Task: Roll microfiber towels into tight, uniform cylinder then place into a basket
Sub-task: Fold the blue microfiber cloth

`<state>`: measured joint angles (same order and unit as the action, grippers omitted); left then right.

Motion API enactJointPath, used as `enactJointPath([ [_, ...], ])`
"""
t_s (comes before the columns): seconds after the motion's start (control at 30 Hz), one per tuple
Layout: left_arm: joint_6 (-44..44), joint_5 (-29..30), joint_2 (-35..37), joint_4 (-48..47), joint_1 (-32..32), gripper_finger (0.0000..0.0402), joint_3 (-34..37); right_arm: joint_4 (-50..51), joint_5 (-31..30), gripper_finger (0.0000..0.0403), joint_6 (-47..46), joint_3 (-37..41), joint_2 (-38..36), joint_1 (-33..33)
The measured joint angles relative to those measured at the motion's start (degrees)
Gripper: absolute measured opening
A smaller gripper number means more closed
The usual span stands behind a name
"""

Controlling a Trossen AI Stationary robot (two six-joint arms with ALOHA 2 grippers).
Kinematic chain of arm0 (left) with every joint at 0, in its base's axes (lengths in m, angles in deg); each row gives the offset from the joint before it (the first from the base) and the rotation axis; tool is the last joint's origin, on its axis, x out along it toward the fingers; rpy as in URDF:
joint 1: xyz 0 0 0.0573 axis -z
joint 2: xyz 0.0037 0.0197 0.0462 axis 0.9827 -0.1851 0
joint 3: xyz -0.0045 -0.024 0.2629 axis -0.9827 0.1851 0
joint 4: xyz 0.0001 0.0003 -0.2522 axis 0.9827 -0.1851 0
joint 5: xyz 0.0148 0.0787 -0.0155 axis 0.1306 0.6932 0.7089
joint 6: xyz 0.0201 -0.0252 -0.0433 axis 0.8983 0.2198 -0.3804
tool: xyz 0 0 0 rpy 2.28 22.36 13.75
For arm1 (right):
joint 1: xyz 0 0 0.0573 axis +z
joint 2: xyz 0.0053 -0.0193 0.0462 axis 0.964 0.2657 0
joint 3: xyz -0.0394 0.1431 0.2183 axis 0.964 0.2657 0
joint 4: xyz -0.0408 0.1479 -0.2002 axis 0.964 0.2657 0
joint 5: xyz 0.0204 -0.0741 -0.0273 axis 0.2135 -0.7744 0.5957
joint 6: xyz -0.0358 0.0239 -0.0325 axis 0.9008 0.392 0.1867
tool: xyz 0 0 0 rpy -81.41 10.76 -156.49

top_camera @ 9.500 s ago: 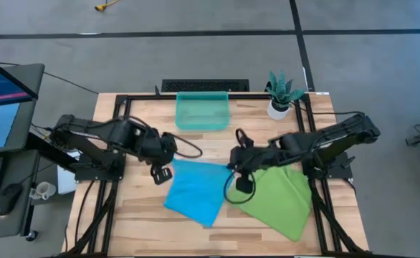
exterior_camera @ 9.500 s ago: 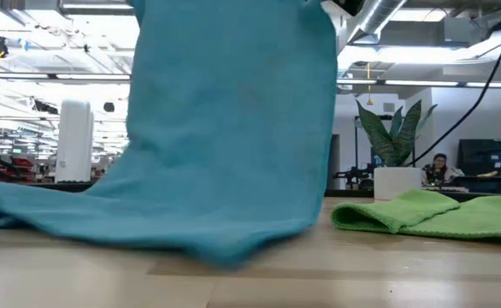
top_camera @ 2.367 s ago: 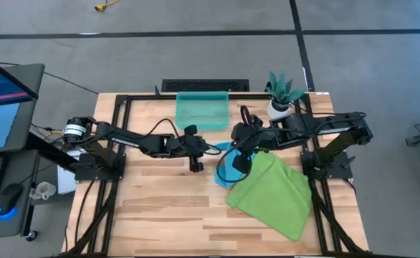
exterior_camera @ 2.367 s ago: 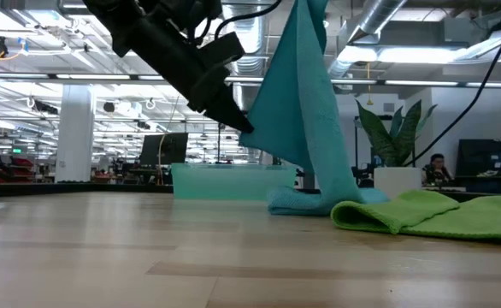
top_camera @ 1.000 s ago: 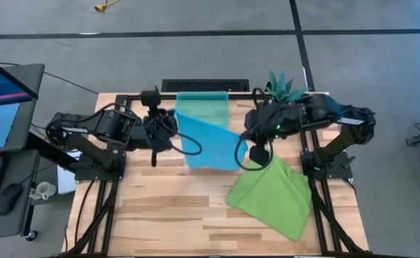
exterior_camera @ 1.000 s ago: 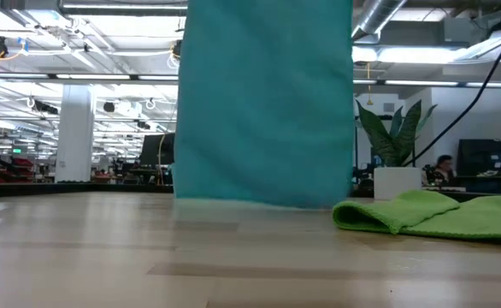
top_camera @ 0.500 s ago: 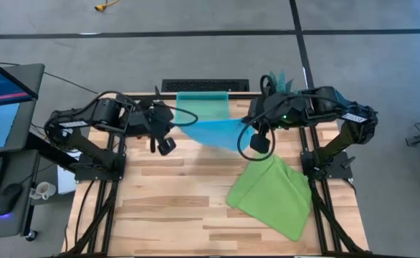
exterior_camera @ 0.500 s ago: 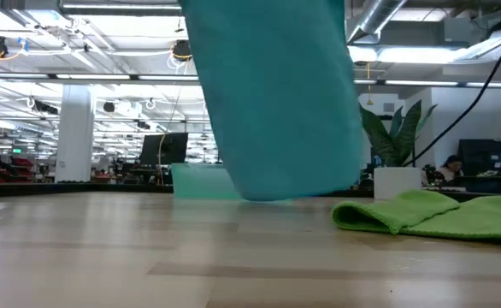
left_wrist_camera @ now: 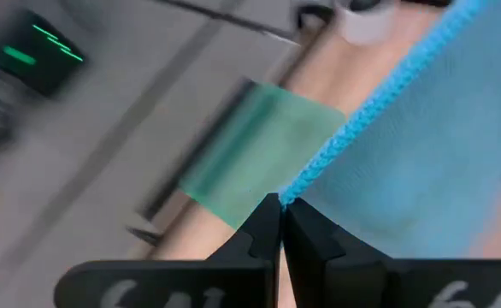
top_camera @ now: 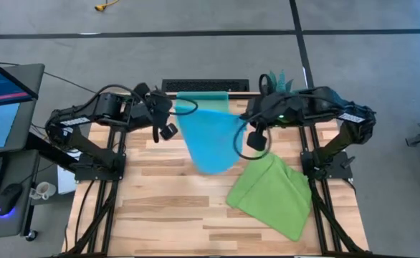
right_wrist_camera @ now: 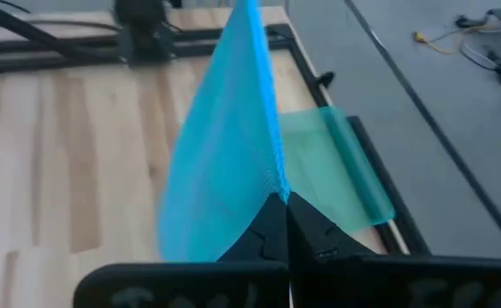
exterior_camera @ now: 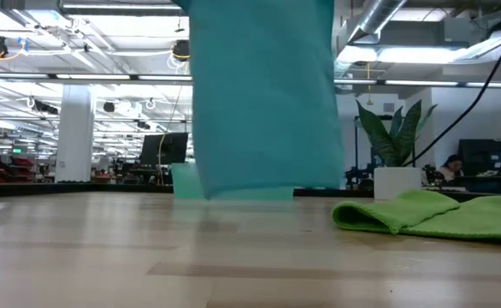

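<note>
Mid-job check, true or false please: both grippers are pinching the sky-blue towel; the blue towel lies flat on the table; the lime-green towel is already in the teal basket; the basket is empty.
1. The left gripper and right gripper are both shut on the sky-blue microfiber towel. True.
2. The blue towel lies flat on the wooden table. False: it hangs lifted between the grippers.
3. The lime-green microfiber towel is inside the translucent teal plastic basket. False: it lies on the table.
4. The basket is empty. True, as far as visible.
</note>
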<state>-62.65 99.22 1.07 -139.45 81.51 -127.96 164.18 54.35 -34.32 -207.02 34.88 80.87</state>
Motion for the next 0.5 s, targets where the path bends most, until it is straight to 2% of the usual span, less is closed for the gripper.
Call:
enactJointPath([
  [0.13,6.45,6.45,0.04,4.31,0.0,0.0,0.02,0.6,-4.98,0.0006,1.9,-0.1,1.89,-1.5],
  [0.33,9.87,9.68,0.05,4.2,-0.24,0.0,0.04,1.64,-8.24,0.0006,4.64,0.2,4.42,-3.19],
  [0.5,9.2,9.99,0.07,-0.31,-0.16,0.0,0.04,-0.09,-9.57,0.0006,5.59,0.16,4.98,-2.57],
])
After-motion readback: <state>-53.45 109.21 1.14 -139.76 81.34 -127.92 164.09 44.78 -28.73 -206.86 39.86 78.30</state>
